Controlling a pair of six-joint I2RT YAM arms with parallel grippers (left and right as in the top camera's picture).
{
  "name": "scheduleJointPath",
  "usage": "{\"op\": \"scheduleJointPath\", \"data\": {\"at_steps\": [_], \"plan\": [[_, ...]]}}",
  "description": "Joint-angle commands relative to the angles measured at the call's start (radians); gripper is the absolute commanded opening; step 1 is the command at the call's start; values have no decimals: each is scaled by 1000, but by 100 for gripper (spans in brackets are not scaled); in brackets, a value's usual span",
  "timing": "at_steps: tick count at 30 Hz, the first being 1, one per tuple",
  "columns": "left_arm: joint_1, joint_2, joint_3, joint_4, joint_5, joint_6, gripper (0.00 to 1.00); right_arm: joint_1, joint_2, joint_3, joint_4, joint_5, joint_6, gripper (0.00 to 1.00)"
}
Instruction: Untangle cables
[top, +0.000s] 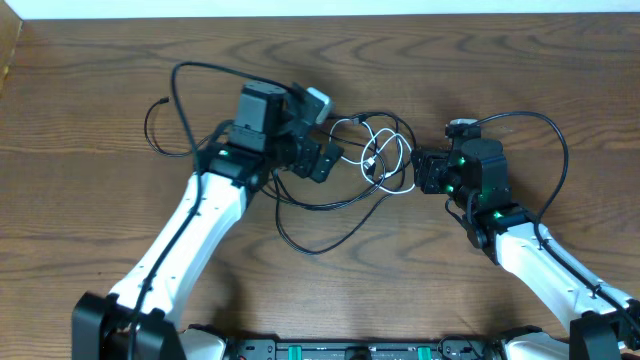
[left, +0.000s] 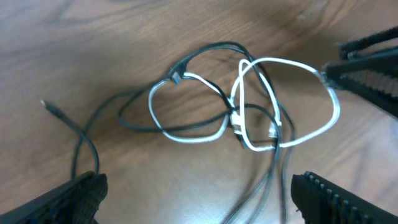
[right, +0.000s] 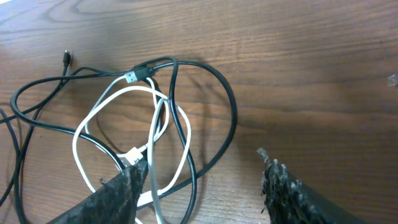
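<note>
Several thin cables (top: 375, 150) lie knotted in loose loops on the wooden surface (top: 100, 60), between the two arms. A white cable (left: 280, 60) winds through a black cable (right: 234, 115), and one black end with a small plug (left: 46, 106) trails off to the side. The left gripper (top: 325, 160) sits at the tangle's left edge, spread wide and grasping nothing. The right gripper (top: 425, 172) sits at the right edge, released, with the white loop running under one finger (right: 124, 186).
</note>
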Motion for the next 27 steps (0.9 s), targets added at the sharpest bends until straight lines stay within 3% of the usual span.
{"op": "scheduleJointPath", "data": {"at_steps": [1,7,15,23,27], "plan": [[-30,73,2,66,-66,56,100,1,1,-5,5,-11,0,61],[-58,216,71,117,-66,177,98,1,1,-5,5,-10,0,62],[-72,416,317,-68,-74,282,98,1,2,-5,6,-10,-1,63],[-157,448,352,-97,-198,433,98,1,2,-5,10,-10,-1,64],[-193,450,352,-62,-248,448,98,1,2,-5,12,-10,-1,64]]}}
